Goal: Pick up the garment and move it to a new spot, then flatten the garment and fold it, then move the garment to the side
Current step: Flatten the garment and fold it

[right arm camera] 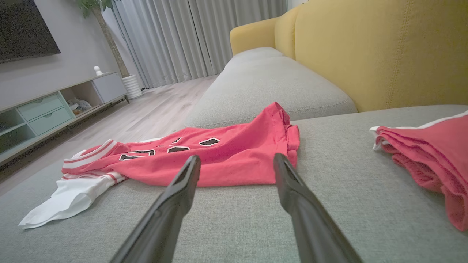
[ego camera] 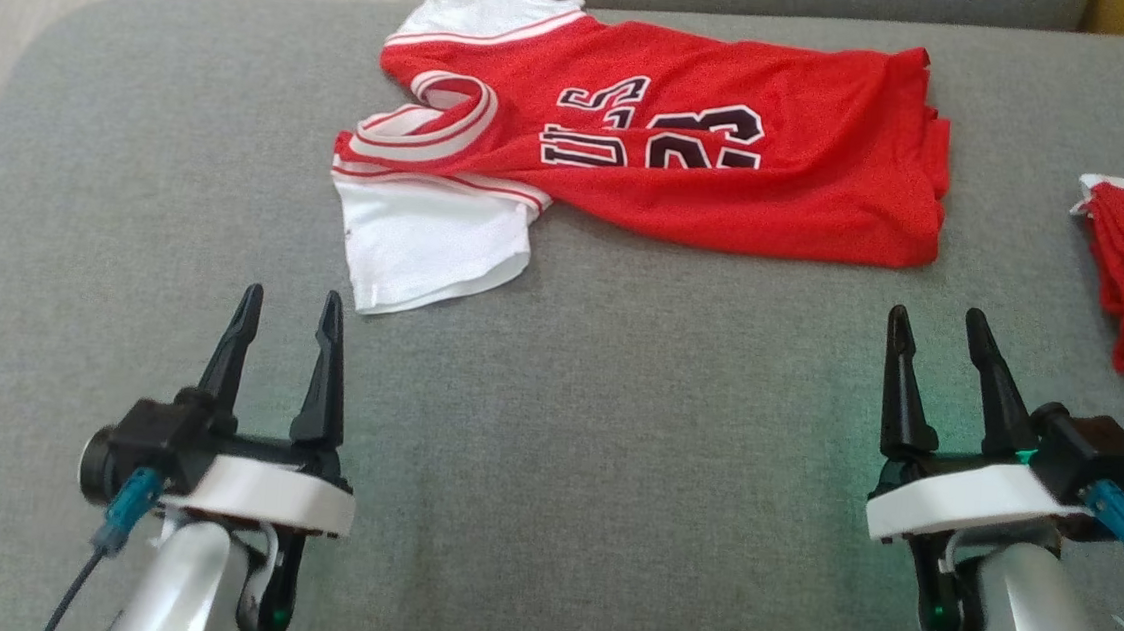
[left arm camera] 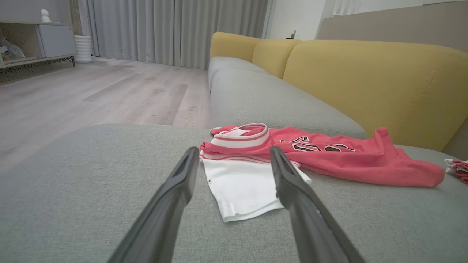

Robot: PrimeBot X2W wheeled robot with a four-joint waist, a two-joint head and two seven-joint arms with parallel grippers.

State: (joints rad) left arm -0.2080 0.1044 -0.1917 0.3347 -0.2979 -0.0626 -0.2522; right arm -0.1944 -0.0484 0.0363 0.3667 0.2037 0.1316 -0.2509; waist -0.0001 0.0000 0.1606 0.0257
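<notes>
Grey cushion [ego camera: 612, 440] separates jersey [ego camera: 734, 169] from left claw [ego camera: 293, 294] and right claw [ego camera: 936, 315].

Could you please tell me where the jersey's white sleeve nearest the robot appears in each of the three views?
Head view: the white sleeve lies left of centre, just beyond the left gripper.
Left wrist view: the white sleeve sits at centre, between that gripper's fingers.
Right wrist view: the white sleeve is at lower left.
Shared landmark: the black lettering on the red jersey.
</notes>
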